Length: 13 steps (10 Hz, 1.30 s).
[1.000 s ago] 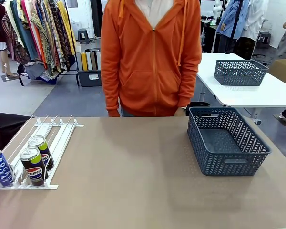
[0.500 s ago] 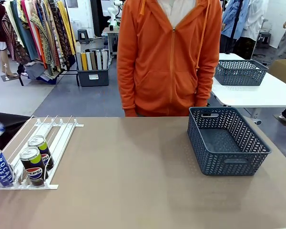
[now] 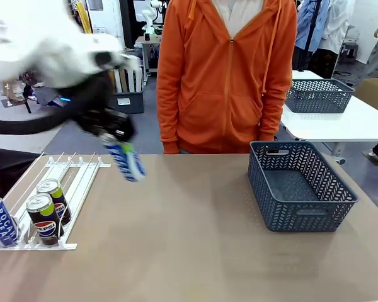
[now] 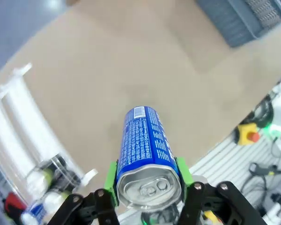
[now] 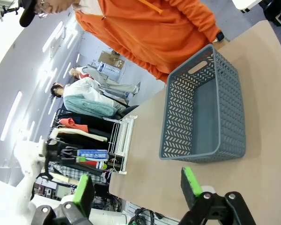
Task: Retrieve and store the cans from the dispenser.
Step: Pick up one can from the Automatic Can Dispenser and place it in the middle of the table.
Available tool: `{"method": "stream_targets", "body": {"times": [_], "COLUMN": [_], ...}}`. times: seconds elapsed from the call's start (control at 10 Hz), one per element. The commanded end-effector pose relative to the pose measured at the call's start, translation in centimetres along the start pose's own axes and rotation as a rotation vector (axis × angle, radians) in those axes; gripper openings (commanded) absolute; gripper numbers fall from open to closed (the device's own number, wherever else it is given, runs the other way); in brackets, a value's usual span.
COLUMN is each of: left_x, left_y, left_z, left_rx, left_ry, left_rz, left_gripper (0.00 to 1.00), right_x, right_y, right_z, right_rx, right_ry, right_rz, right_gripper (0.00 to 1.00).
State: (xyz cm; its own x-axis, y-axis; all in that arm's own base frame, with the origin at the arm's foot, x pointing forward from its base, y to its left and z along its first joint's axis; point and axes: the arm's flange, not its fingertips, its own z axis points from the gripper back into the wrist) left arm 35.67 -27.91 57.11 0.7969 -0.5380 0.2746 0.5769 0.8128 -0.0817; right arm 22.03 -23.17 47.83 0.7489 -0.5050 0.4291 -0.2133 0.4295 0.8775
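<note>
Tan surface (image 3: pixel 189 251) carries the dispenser (image 3: pixel 82 179) at its far left corner, one blue can (image 3: pixel 1 221) and two black cans (image 3: pixel 45 220) at its near end. Above the surface the left gripper (image 4: pixel 147 176) pinches a second blue can (image 3: pixel 127 162), tilted. The right gripper (image 5: pixel 136 185) is spread wide. Farther right sits a grey basket (image 3: pixel 302 214), with a person (image 3: pixel 227 82) in orange behind.

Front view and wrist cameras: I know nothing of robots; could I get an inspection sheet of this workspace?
surface: brown table, no spills seen.
job's things: white dispenser holding three cans; a fourth, blue can tilted in the air; grey basket empty.
clutter: nothing seen.
jaws: left jaws shut on the blue can; right jaws open, empty.
cables: some below the table edge.
surroundings: person in orange hoodie; clothes rack.
</note>
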Motion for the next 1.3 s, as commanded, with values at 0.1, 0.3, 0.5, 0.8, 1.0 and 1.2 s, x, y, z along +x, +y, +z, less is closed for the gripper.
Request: {"method": "stream_targets", "body": {"times": [0.1,0.3,0.5,0.8,1.0,1.2], "left_x": [6.2,6.6,7.1,7.0,6.9,7.0], "left_y": [-6.2,-8.0,-8.2,-8.3,-8.4,-8.5], "left_z": [-8.6,-13.3,-17.5,-18.4,-18.6,-18.5], "left_rx": [0.028,0.031,0.064,0.105,0.115,0.116], "left_ry": [0.121,0.117,0.161,0.178,0.186,0.191], "left_rz": [-0.115,-0.121,-0.153,-0.163,-0.179,-0.184], "left_gripper": [0.00,0.00,0.00,0.00,0.00,0.86], "right_x": [0.4,0.4,0.4,0.4,0.4,0.4], "right_y": [0.1,0.1,0.1,0.1,0.1,0.1], "right_z": [-0.1,-0.1,-0.1,-0.1,-0.1,-0.1], "right_rx": [0.022,0.022,0.022,0.022,0.022,0.022], "right_ry": [-0.022,-0.022,-0.022,-0.022,-0.022,-0.022], "right_rz": [0.023,0.023,0.023,0.023,0.023,0.023], "right_gripper": [1.00,1.00,1.00,1.00,1.00,1.00]}}
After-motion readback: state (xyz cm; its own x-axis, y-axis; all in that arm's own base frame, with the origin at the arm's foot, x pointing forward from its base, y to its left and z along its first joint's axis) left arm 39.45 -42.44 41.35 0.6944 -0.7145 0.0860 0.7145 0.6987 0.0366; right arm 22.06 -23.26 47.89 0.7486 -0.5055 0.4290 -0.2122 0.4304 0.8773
